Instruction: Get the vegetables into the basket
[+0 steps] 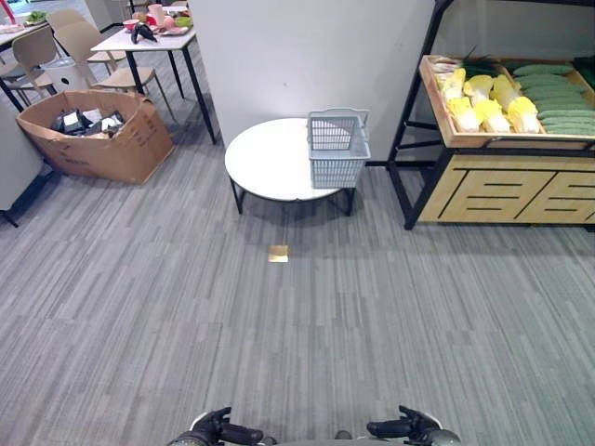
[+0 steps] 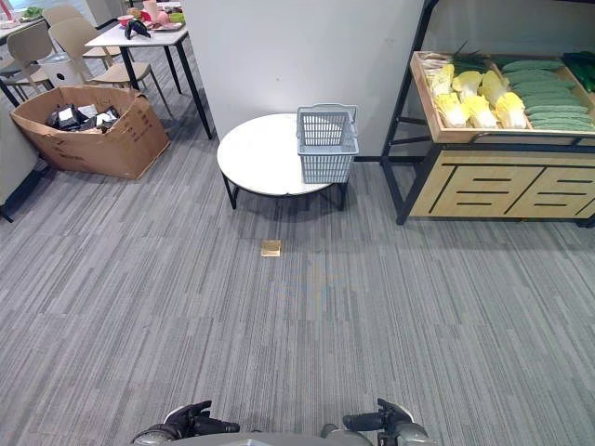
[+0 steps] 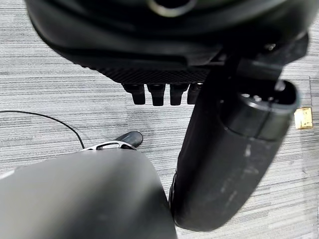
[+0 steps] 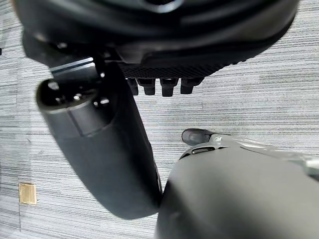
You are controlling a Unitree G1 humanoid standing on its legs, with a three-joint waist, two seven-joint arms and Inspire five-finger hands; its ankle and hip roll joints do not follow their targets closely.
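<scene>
Grey striped carpet floor (image 1: 279, 325) runs across the whole scene. A white wall column (image 1: 307, 56) stands behind the work area.

Far right: wooden produce shelf (image 1: 507, 195) on a black frame, slatted panels low down. Its tilted top tray carries the vegetables: yellow-white cabbages (image 1: 488, 102) in rows toward the tray's left part, dark green cucumbers (image 1: 558, 102) stacked beside them on the right. All vegetables lie on the shelf, none in the basket.

Far left: open cardboard box (image 1: 98, 135) on the floor, dark oddments inside. Behind it a white dining table (image 1: 153, 42) with small items on top, and beige chairs (image 1: 56, 46) around it.

Centre: low round white table (image 1: 270, 163) on dark legs, just left of the shelf, apart from it. Grey-blue plastic basket (image 1: 337, 149) sits upright on the table's right edge, handles raised, nothing visible inside.

A small tan square (image 1: 278, 253) lies flat on the floor in front of the table.

Bottom edge: left hand (image 1: 221, 430) and right hand (image 1: 402, 427) low, close to the body, well apart from table and shelf. The left wrist view shows the left hand's fingers (image 3: 157, 94) straight in a row, thumb apart, holding nothing. Right hand's fingers (image 4: 159, 87) likewise relaxed and empty, over bare floor.
</scene>
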